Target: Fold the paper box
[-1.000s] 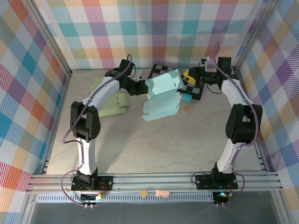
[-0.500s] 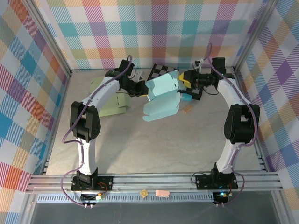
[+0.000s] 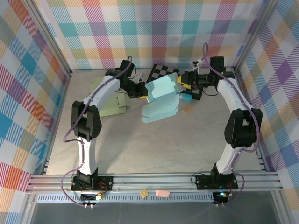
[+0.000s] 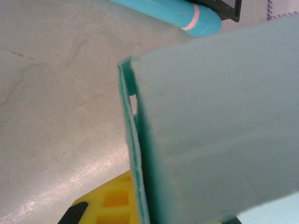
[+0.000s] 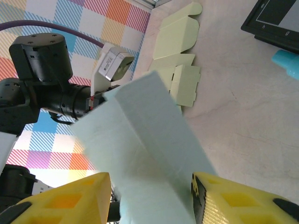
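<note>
- Teal paper box (image 3: 161, 95) sits tilted near the back of the table (image 3: 140, 144). Its left edge is clamped in the left gripper (image 3: 141, 90), whose fingers are pressed tight together on it.
- Right gripper (image 3: 183, 80) has come in from the right over the last second, and its yellow fingers (image 5: 65, 200) now stand apart on either side of the box's right end.
- Whether they pinch it yet, I cannot tell; the next fold looks about to start.

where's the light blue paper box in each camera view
top external: paper box at back centre, between the two arms
left wrist: paper box fills the right side, close up
right wrist: paper box at centre, between the yellow fingers
shared landmark: blue tube on the table near it
</note>
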`<state>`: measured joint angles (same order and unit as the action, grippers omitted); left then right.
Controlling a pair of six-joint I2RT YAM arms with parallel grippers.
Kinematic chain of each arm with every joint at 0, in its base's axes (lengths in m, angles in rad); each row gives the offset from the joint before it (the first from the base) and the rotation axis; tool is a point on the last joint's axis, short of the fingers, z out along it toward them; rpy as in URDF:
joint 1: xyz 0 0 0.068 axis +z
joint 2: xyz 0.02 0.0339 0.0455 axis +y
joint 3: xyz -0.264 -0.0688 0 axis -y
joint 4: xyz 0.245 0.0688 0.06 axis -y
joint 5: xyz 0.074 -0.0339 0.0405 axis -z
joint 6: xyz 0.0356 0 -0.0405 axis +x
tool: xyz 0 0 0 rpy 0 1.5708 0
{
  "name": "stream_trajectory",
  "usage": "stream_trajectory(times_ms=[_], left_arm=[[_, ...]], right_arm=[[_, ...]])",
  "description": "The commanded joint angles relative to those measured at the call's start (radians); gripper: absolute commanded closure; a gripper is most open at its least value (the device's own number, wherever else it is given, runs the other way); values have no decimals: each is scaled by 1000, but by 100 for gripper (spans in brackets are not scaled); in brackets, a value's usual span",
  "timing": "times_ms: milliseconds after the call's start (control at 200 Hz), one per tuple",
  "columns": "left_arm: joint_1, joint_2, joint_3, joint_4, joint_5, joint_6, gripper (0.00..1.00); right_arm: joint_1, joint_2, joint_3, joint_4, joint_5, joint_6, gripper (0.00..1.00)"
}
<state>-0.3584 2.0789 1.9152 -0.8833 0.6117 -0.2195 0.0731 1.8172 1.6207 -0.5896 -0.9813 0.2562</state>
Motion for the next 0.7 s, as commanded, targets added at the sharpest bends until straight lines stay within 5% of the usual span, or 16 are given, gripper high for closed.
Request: stream_trajectory(times_ms=[0, 700], left_arm=[[-1, 5, 26, -55, -4, 3, 100], [-1, -24, -7, -68, 5, 22, 100]], right_arm=[[19, -31, 48, -61, 18, -69, 51], [6, -109, 59, -35, 104, -65, 54]])
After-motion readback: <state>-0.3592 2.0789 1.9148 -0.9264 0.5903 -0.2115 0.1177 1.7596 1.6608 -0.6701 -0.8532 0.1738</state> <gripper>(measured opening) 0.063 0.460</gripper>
